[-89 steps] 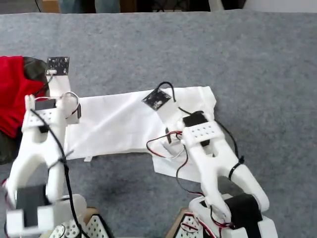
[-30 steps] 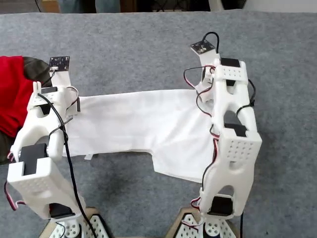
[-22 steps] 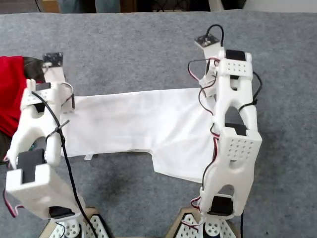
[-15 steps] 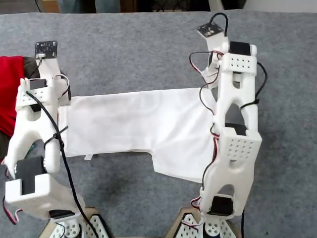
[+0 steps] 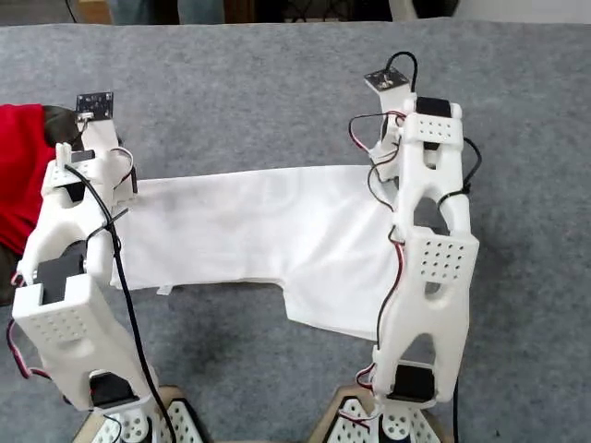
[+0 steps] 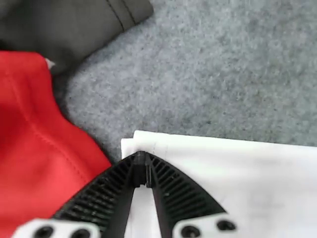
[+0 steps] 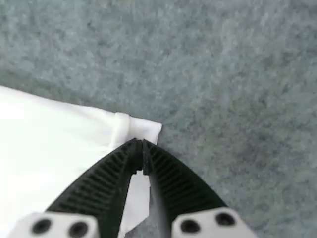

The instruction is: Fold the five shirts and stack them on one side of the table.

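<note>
Where the white shirt [image 5: 268, 235] lies flat on the grey table [image 5: 517, 138], the arms hide its side edges. At its far corners, the left gripper [image 6: 141, 171] and right gripper [image 7: 138, 148] pinch tight on the cloth. Beside the left gripper, a red shirt [image 5: 23, 175] and a dark garment [image 6: 64, 25] are cut off.

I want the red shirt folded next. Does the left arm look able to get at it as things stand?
Likely yes, once freed: the left gripper is shut on the white shirt at its corner, but the red shirt lies right beside it, nothing between.
</note>
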{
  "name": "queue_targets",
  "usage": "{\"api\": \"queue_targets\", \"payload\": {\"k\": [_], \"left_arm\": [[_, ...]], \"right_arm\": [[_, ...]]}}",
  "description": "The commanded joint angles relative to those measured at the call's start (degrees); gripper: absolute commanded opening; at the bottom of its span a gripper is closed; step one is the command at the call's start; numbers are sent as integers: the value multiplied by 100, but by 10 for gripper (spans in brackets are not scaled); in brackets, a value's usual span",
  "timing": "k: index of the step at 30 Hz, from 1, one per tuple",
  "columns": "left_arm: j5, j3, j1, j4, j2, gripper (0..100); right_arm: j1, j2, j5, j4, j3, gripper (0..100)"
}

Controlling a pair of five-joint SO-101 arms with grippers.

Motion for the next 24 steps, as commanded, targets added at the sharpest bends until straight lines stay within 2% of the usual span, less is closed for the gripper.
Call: {"api": "queue_targets", "payload": {"k": [1,8,12,15,20,24], "left_arm": [[-18,-136,-145,-35,-378,27],[-18,505,-84,369,-2057,28],[-18,1165,-145,360,-2927,29],[-114,1675,-251,325,-3323,29],[-888,2246,-488,237,-3393,29],[-967,2695,-646,105,-3402,29]], "right_arm": [[18,-189,53,457,-576,13],[-167,-673,501,1908,-1666,13],[-264,-1270,598,1996,-1578,13],[-396,-1956,932,1996,-927,13],[-598,-3371,1618,1934,681,13],[-800,-4541,2110,1626,2343,13]]}}
